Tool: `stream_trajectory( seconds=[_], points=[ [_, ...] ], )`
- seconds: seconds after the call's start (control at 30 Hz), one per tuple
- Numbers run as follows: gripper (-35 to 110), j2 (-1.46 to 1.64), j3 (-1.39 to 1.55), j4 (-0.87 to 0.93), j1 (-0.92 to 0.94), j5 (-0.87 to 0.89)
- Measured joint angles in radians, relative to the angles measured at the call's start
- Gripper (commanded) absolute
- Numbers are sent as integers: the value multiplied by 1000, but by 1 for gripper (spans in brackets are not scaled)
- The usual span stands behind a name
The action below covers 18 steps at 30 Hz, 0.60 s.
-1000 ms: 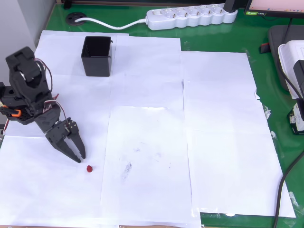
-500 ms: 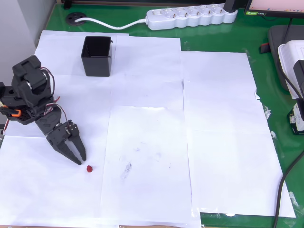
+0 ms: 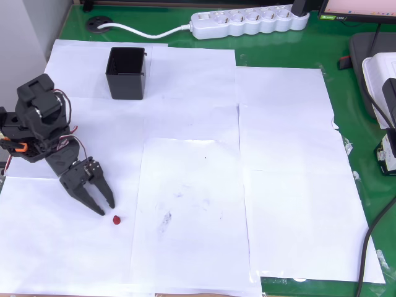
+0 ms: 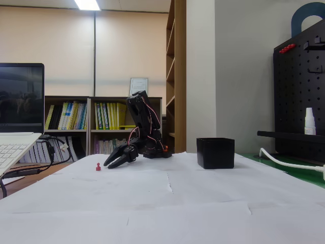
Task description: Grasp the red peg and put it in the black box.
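Low at the left of the overhead view, the gripper [image 3: 105, 207] points down and to the right, its two dark fingers slightly spread with a narrow gap between the tips, holding nothing. Just beyond those tips, a little lower and to the right, the red peg [image 3: 116, 219] lies on the white paper [image 3: 192, 185], near the fingers but apart from them. The black box [image 3: 127, 73] stands well apart in the upper left of the frame, open side up, its dark inside visible from above. A white power strip [image 3: 250, 20] lies along the top edge on the green table [image 3: 346, 124].

From table height, the fixed view shows what the overhead cannot: the gripper [image 4: 112, 163] hangs low, close to the paper [image 4: 167, 198], with the arm bent up and over behind it. The peg [image 4: 98, 166] sits just left of the fingertips, standing as a small upright shape. The box [image 4: 216, 152] stands right of centre, its straight walls seen side-on and its inside hidden. A laptop [image 4: 15, 127] occupies the left edge.
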Motion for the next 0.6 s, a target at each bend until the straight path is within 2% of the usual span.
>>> stream_trajectory(
  seconds=[0.1, 0.6],
  points=[
    [19, 0, 28, 6, 0, 5],
    [19, 41, 133, 18, 15, 9]
  ],
)
